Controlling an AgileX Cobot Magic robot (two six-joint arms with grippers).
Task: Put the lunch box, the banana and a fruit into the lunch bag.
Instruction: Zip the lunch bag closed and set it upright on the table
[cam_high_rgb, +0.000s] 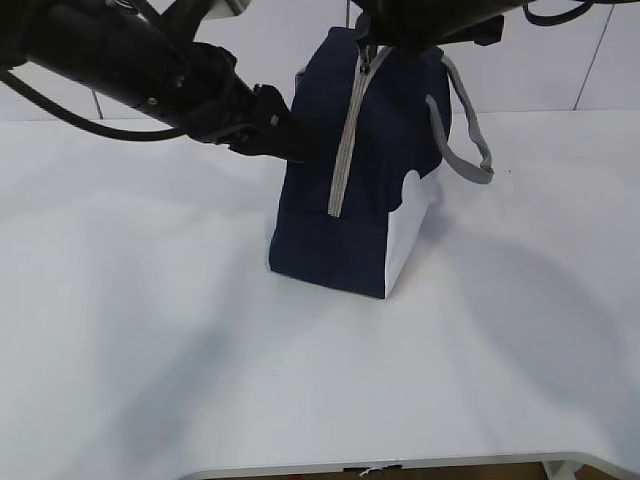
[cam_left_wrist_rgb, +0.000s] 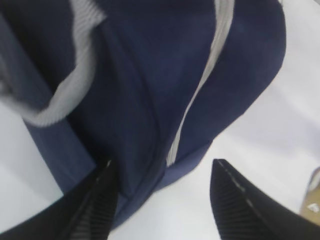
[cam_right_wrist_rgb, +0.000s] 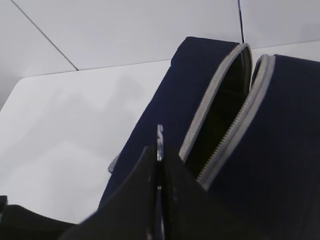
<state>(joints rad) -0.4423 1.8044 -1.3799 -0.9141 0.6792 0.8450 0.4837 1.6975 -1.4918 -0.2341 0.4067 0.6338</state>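
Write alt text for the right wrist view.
The right gripper, fingers pressed together on a thin metal piece, sits beside the navy lunch bag, whose grey zipper gapes partly open at the top. A white table lies behind.

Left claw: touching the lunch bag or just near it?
Cannot tell. In the left wrist view the left claw is open with the lunch bag between its fingers; one finger overlaps the fabric. The exterior view shows no clear gap.
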